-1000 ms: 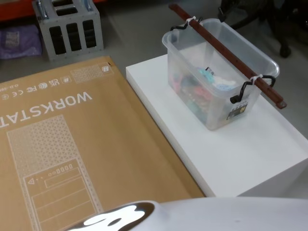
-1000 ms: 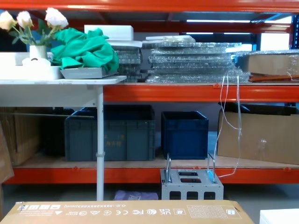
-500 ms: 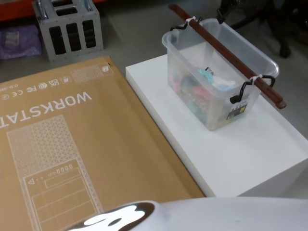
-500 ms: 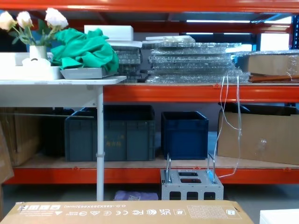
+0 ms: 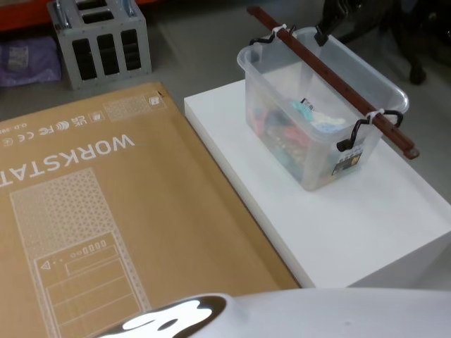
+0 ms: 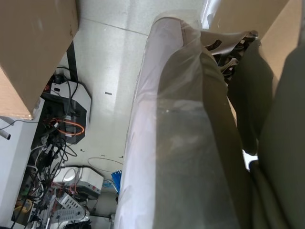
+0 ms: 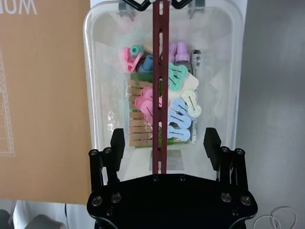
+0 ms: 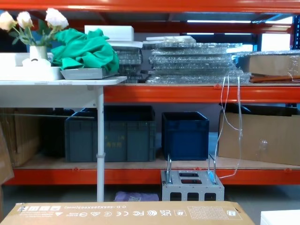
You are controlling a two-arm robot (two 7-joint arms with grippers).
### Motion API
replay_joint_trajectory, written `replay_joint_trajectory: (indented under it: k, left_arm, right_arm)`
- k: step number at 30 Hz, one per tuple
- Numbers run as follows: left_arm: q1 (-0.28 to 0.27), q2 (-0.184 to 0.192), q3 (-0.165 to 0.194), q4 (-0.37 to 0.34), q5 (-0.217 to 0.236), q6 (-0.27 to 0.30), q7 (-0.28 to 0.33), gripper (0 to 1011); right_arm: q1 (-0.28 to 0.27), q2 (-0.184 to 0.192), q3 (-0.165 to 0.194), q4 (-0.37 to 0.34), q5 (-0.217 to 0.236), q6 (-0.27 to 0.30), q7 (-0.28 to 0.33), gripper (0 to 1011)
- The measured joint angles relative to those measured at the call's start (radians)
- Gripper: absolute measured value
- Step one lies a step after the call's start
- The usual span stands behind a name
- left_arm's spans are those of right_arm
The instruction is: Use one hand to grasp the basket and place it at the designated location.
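Observation:
The basket [image 5: 320, 116] is a translucent white tub on a white platform [image 5: 345, 225], with coloured clothes pegs [image 7: 178, 112] inside. Its thin reddish-brown handle [image 5: 331, 74] lies across the rim on white loops. In the head view my right gripper [image 5: 332, 20], black, hangs over the basket's far end. In the right wrist view that gripper [image 7: 165, 143] is open, looking down into the basket [image 7: 102, 71]. The handle [image 7: 159, 71] runs lengthwise through the gap between its fingers [image 7: 117, 143], and whether they touch it I cannot tell. My left arm is parked beside my plastic-wrapped body [image 6: 157, 143].
A big flat cardboard box [image 5: 106, 211] lies left of the platform, touching its side. A grey metal block [image 5: 102, 39] stands on the floor beyond it. Orange shelving with dark blue crates [image 8: 185, 133] fills the background. Cables and gear lie on the floor [image 6: 62, 124].
My right gripper has edged further into the head view, toward the basket's far end. The basket and its handle have not moved.

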Motion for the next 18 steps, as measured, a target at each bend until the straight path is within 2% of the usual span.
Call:
replay_joint_trajectory:
  k: [9,18]
  left_arm:
    - [0.000,0.000,0.000,0.000,0.000,0.000,0.000,0]
    - [0.000,0.000,0.000,0.000,0.000,0.000,0.000,0]
  right_arm:
    - [0.006,-0.039,-0.024,0.060,0.016,-0.032,0.018,1000]
    - [0.019,-0.073,-0.064,0.102,0.001,-0.041,0.024,1000]
